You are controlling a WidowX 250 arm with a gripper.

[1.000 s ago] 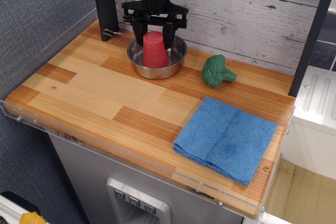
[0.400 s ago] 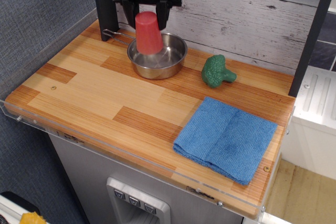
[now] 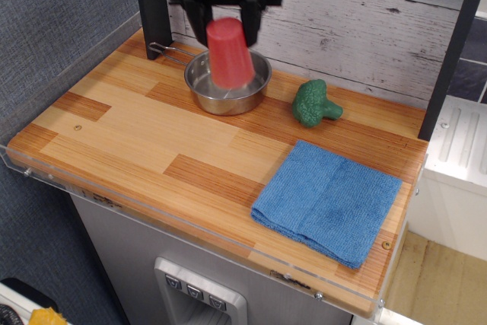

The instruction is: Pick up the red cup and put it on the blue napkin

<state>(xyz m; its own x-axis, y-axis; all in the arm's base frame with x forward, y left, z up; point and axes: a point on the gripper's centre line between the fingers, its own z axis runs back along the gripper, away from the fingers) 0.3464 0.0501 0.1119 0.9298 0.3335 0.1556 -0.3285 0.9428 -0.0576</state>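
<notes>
The red cup [image 3: 230, 52] hangs upside down, wide mouth downward and a little tilted, held in the air above the steel bowl [image 3: 228, 85]. My black gripper [image 3: 222, 19] is shut on the cup's narrow base, at the back of the table near the wall. The blue napkin [image 3: 327, 202] lies folded flat at the front right of the wooden table, well away from the cup. Nothing lies on the napkin.
A green broccoli toy [image 3: 313, 103] lies between the bowl and the napkin. A thin metal handle [image 3: 169, 51] sticks out to the left of the bowl. A black post [image 3: 152, 5] stands at the back left. A clear plastic rim [image 3: 190, 227] edges the table's front.
The cup has been lifted out of the bowl. Since the last frame the gripper has moved it slightly right; it now hangs over the bowl's middle.
</notes>
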